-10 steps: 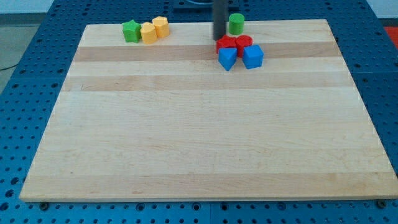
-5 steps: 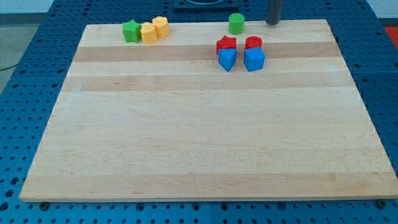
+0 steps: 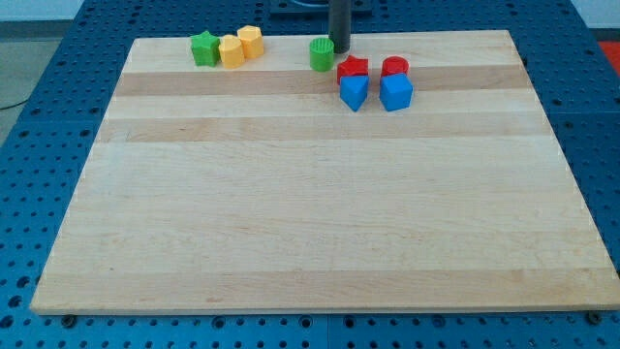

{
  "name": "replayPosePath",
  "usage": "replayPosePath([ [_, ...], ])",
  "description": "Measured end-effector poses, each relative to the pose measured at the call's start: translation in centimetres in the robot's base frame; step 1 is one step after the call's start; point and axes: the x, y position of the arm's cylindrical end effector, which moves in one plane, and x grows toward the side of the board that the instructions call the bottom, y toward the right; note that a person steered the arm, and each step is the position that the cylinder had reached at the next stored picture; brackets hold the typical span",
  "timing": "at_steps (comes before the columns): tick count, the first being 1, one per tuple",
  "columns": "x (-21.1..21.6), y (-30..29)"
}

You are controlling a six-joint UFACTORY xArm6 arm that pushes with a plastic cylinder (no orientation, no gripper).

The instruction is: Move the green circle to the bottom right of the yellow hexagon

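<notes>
A wooden counter point(image 3: 320, 194) is lying on a blue pegboard point(image 3: 58, 97). Near its top edge, my tip point(image 3: 341, 50) is touching the green circle's point(image 3: 322, 54) right side; no hand, nothing held. The yellow hexagon point(image 3: 232, 51) is sitting toward the top-left corner, well apart.

my tip point(image 3: 340, 50) sits against the right side of the green circle point(image 3: 322, 54), near the top edge of the wooden board point(image 3: 310, 213). to the view's left, the green star point(image 3: 204, 48) and two yellow blocks, point(image 3: 231, 50) and point(image 3: 251, 41), cluster together. right of my tip, the red star point(image 3: 353, 68), red cylinder point(image 3: 394, 68) and two blue blocks, point(image 3: 354, 92) and point(image 3: 395, 93), sit grouped.
</notes>
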Motion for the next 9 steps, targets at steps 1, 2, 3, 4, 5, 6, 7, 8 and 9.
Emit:
replayPosePath([
  [1, 0.7, 2.6],
  [2, 2.7, 3.1],
  [3, 3.9, 3.1],
  [4, 5.3, 3.1],
  [5, 5.9, 2.9],
  [6, 5.6, 2.4],
  [7, 4.0, 1.9],
  [8, 2.6, -0.9],
  [9, 2.4, -4.3],
])
